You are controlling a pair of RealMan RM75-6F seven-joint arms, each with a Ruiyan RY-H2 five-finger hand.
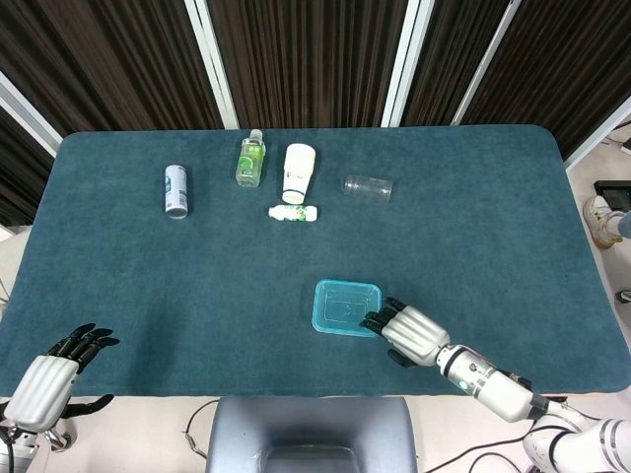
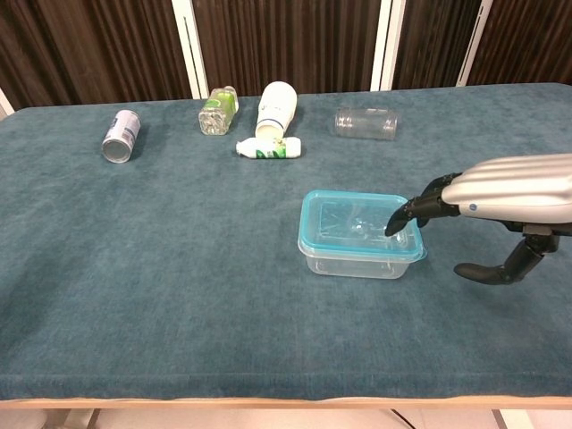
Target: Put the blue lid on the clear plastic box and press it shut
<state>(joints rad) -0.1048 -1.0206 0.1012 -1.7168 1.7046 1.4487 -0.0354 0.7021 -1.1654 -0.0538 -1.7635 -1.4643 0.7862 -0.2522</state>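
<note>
Now: blue lid [image 2: 357, 222] flat on clear plastic box [image 2: 357, 259], long axis left-right | right hand [image 2: 500, 188] empty, fingers apart, fingertips at lid's right edge | left hand [image 1: 44, 384] empty, fingers spread

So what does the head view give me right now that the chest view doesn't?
Only the head view shows the left hand, open at the table's near left edge, and the chair below. Only the chest view shows the clear plastic box side-on under the blue lid, with the right hand raised and its thumb hanging beside the box. Both show the right hand's fingertips at the lid's right edge, and the bottles lying at the back.
</note>
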